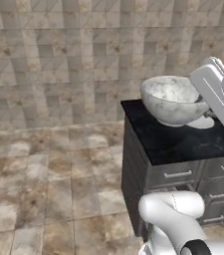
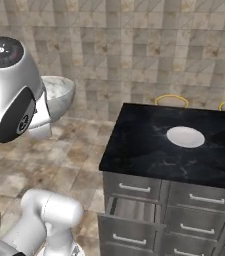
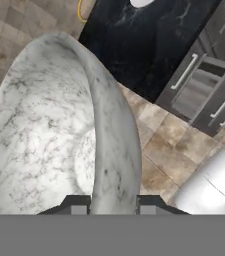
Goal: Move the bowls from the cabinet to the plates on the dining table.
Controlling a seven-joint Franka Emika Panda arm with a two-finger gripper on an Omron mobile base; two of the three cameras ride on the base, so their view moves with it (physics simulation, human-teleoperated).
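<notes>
My gripper (image 3: 113, 204) is shut on the rim of the grey-white marbled bowl (image 3: 49, 130), one finger inside the wall and one outside. The bowl (image 2: 59, 95) hangs in the air over the tiled floor, left of the end of the dining table (image 2: 134, 145), and is partly hidden by my arm. From the left base view the bowl (image 1: 172, 99) overlaps the black marble table top (image 1: 168, 144). One small white plate (image 2: 185, 136) lies empty on the table; this plate (image 1: 202, 122) peeks out behind the bowl. The plate's edge (image 3: 143, 2) also shows in the hand view.
One grey drawer (image 2: 131, 211) in the table front stands pulled open; the same drawer (image 3: 199, 92) shows from the hand. Two yellow chair backs (image 2: 171, 99) rise behind the table's far edge. A tiled wall stands beyond, and open tiled floor (image 1: 49, 189) lies to the left.
</notes>
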